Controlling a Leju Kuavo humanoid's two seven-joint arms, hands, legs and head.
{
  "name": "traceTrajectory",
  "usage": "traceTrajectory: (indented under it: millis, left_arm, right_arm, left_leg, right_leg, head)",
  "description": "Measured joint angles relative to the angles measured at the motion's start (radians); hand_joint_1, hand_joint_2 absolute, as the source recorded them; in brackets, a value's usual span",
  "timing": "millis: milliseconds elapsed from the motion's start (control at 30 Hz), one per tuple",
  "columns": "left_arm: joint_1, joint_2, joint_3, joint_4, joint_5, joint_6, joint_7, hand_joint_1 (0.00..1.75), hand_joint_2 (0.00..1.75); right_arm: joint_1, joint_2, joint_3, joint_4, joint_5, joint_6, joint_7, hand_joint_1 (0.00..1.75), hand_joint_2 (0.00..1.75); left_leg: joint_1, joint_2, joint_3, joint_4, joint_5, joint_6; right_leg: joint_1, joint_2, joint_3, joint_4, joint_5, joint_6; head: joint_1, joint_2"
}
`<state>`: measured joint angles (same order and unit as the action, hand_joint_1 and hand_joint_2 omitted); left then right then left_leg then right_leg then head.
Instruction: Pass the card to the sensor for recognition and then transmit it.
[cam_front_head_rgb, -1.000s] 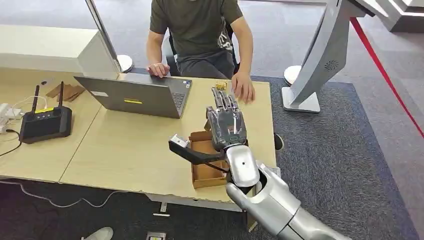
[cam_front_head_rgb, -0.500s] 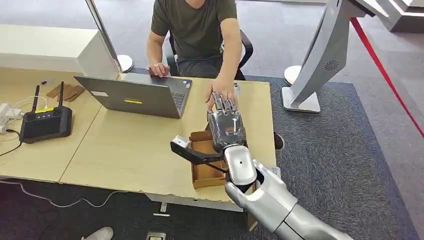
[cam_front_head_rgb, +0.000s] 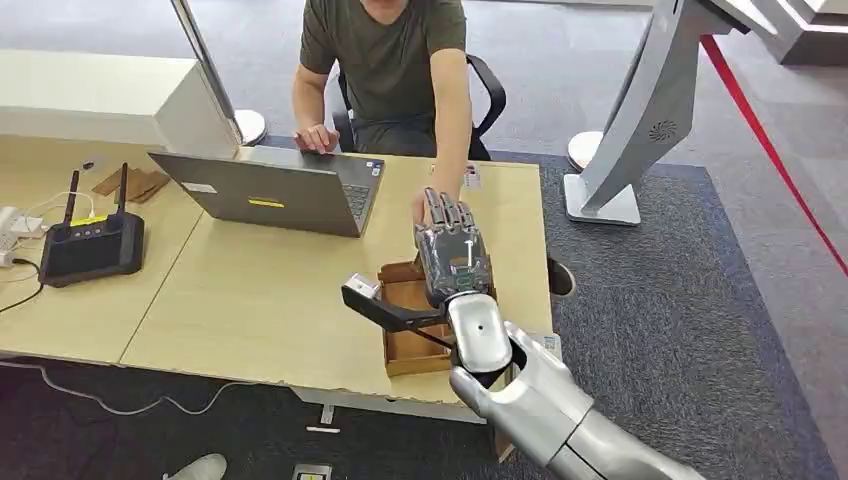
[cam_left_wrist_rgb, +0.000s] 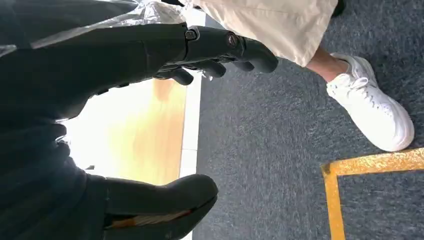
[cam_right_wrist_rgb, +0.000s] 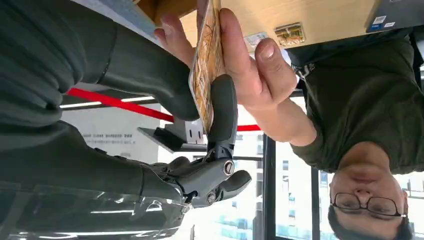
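Right now I can read no brand or writing anywhere: the thin orange-and-tan patterned card (cam_right_wrist_rgb: 205, 60) carries only a mottled print, the yellow sticker on the grey open laptop (cam_front_head_rgb: 275, 190) is too small to read, and so are the two small cards (cam_right_wrist_rgb: 277, 36) lying flat on the pale wooden table (cam_front_head_rgb: 250, 290). Compared with a second ago, the person in the dark green T-shirt (cam_front_head_rgb: 390, 60) has lifted a hand (cam_front_head_rgb: 425, 205) off the table near the 1 o'clock corner and brought it against my right hand's fingertips. My right hand (cam_front_head_rgb: 452, 255) stands at about 5 o'clock on the table, fingers stretched toward 12, above the brown open cardboard box (cam_front_head_rgb: 410, 325). In the right wrist view the card is seen edge-on, its long axis running across my fingers; it sits between my thick grey thumb (cam_right_wrist_rgb: 222, 107) and my darker fingers, while the person's thumb and fingers pinch its far end. My left hand (cam_left_wrist_rgb: 165, 55) hangs over grey carpet (cam_left_wrist_rgb: 270, 150) beside a table edge, fingers loosely curled with a wide gap to the thumb, holding nothing. A black box with two antennas (cam_front_head_rgb: 90, 245) sits at 9 o'clock.
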<state>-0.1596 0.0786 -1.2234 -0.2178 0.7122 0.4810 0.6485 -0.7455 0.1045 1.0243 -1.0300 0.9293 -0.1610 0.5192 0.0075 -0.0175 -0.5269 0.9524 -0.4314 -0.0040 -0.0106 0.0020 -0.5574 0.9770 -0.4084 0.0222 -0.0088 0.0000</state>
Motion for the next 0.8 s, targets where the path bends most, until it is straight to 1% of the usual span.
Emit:
traceTrajectory:
  millis: [433, 467, 500, 800]
  left_arm:
    - [0.0, 0.0, -0.01, 0.0, -0.007, 0.0, 0.002, 0.0, 1.75]
    - [0.0, 0.0, -0.01, 0.0, -0.007, 0.0, 0.002, 0.0, 1.75]
    - [0.0, 0.0, -0.01, 0.0, -0.008, 0.0, 0.002, 0.0, 1.75]
    - [-0.002, -0.002, -0.018, 0.0, -0.026, 0.003, 0.011, 0.0, 1.75]
  right_arm:
    - [0.001, -0.002, 0.0, 0.003, 0.004, 0.003, 0.004, 1.73, 1.75]
    - [0.001, -0.002, 0.0, 0.003, 0.004, 0.004, 0.004, 1.15, 1.75]
    - [0.001, -0.002, 0.0, 0.003, 0.004, 0.004, 0.004, 0.0, 1.75]
    - [0.004, -0.005, 0.0, 0.003, 0.014, 0.005, 0.011, 0.0, 1.75]
  left_leg:
    - [0.0, 0.0, 0.0, 0.0, 0.0, 0.0]
    - [0.0, 0.0, 0.0, 0.0, 0.0, 0.0]
    - [0.0, 0.0, 0.0, 0.0, 0.0, 0.0]
    - [0.0, 0.0, 0.0, 0.0, 0.0, 0.0]
  right_leg:
    - [0.0, 0.0, 0.0, 0.0, 0.0, 0.0]
    - [0.0, 0.0, 0.0, 0.0, 0.0, 0.0]
    - [0.0, 0.0, 0.0, 0.0, 0.0, 0.0]
    - [0.0, 0.0, -0.001, 0.0, 0.0, 0.0]
  head:
    - [0.0, 0.0]
    - [0.0, 0.0]
    - [0.0, 0.0]
    - [0.0, 0.0]
